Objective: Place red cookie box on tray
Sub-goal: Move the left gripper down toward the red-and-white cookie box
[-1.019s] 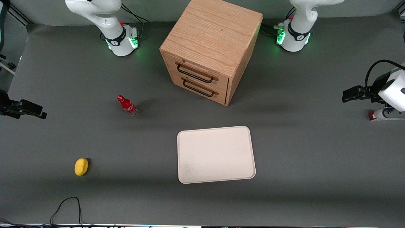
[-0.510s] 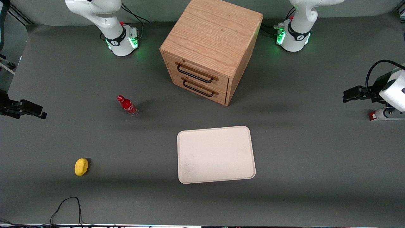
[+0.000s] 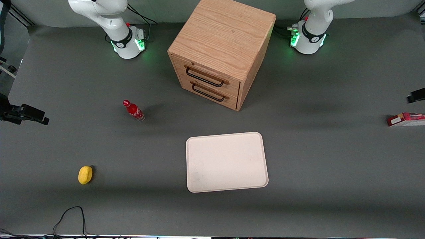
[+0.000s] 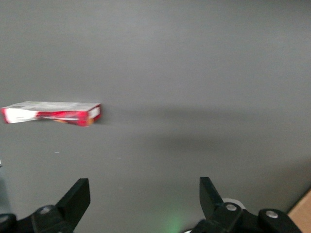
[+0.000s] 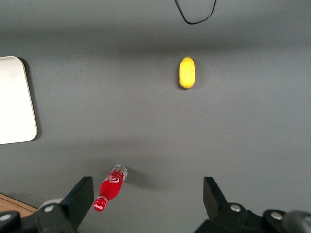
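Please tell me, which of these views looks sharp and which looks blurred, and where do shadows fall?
Front view: sharp; the wooden cabinet casts a soft shadow on the table, and the tray looks evenly lit. Left wrist view: soft, the red cookie box smeared, a faint shadow band beside it, the open gripper dark. Right wrist view: fairly clear.

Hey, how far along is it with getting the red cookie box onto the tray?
Nothing is done yet: the red cookie box lies on the table at the working arm's end, far from the bare tray. In hand: the gripper is open and empty, away from the box. Left: grasp it, carry it over, set it down.
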